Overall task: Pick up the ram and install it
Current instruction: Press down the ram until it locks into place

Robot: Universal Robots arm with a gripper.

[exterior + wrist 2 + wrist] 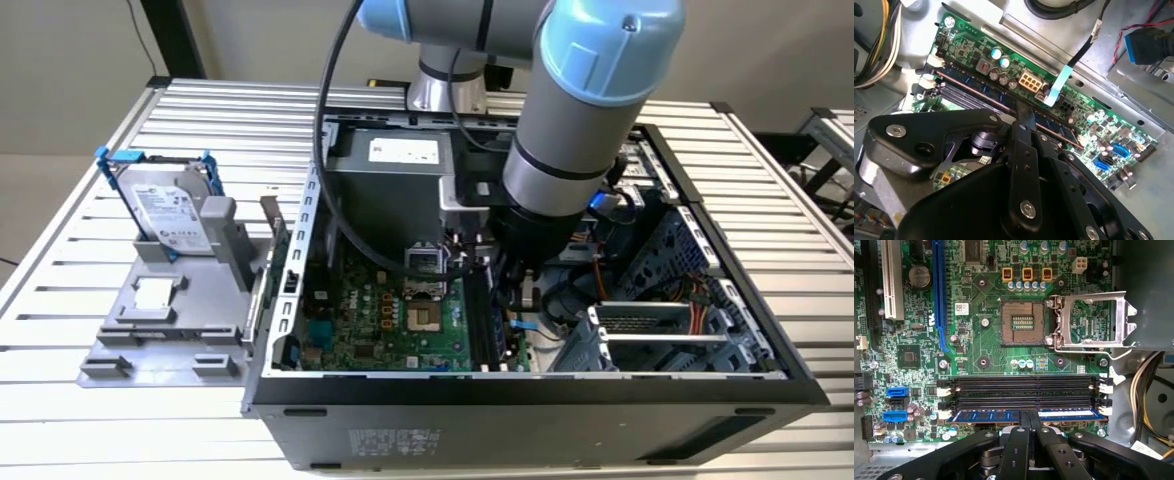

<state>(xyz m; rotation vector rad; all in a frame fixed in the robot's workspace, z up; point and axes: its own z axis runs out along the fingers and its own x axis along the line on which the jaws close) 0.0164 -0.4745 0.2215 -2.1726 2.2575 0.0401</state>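
The claw [1029, 421], fingers together and clamped on the ram [1024, 415], holds it in the outermost black slot low in the first wrist view; seating looks nearly done.

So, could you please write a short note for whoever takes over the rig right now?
Tool: inside the open case, fingers closed together on the top edge of the ram.
Ram: lying along the motherboard slot nearest the tool, beside the empty black slots. In the second wrist view the tool meets it mid-length.
Done: ram picked up and brought to its slot.
Left: whether it is fully seated cannot be told; the tool has not let go.
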